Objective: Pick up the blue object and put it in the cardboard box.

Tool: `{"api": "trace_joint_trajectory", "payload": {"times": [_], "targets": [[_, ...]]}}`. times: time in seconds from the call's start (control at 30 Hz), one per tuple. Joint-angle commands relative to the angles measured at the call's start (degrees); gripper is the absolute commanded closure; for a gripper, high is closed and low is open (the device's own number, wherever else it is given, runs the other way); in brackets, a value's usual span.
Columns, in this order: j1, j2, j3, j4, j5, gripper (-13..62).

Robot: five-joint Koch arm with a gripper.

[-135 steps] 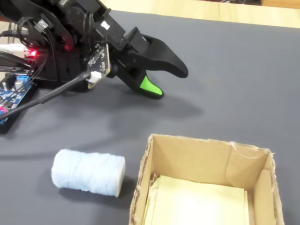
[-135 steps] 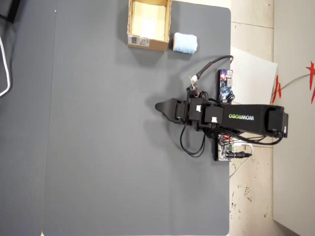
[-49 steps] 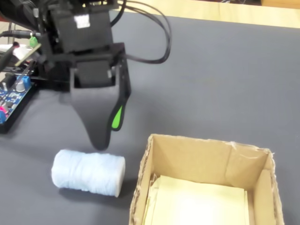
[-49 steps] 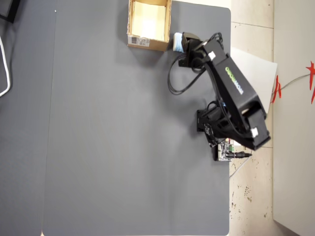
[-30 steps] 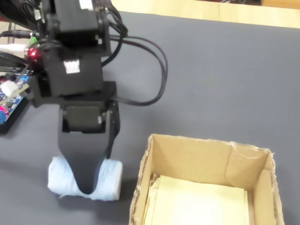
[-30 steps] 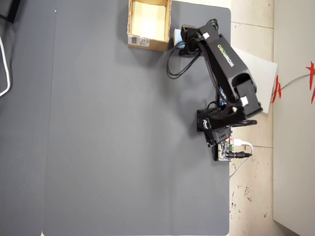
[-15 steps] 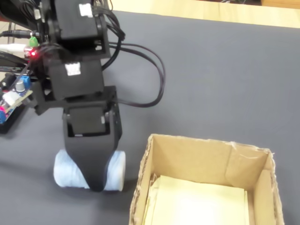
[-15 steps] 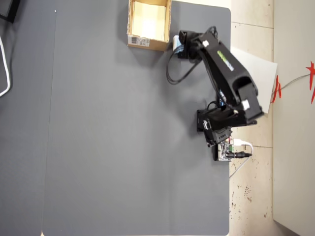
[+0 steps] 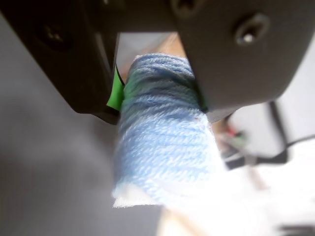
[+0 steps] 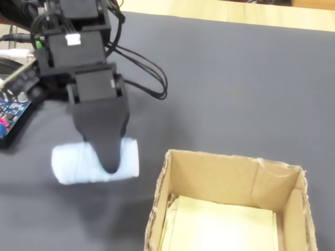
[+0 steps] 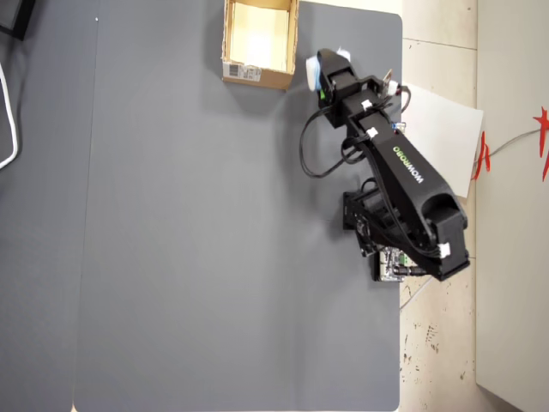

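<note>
Where the claw (image 9: pixel 157 101) clamps, blue object (image 9: pixel 162 147) between.

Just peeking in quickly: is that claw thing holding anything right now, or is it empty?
Gripper: closed on the blue object, which looks lifted off the mat beside the cardboard box.

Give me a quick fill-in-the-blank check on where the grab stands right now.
1. The gripper is shut on the ____ object.
2. In the fixed view the object hangs to the ____ of the cardboard box.
3. The pad beside the object in the wrist view is coloured ____.
4. The object is not yet ____ the box.

Missing words: blue; left; green; inside
</note>
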Motion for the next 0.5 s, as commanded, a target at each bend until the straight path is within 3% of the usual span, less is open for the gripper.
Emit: {"api": "trace_joint_trajectory", "payload": {"times": [0.0,0.2,0.33,0.37,0.4,0.47], "targets": [[-1.14,2.29,-2.55,-12.30,4.57,38.7],[-6.68,1.05,-10.72,-18.63,5.71,38.7],[-18.37,-3.78,-17.58,-15.47,5.27,38.2],[-18.90,-4.48,-18.19,-14.15,4.57,36.8],[-19.60,-5.36,-21.62,-5.80,4.39,27.2],[-19.95,-6.77,-23.82,-0.18,4.31,22.5]]}}
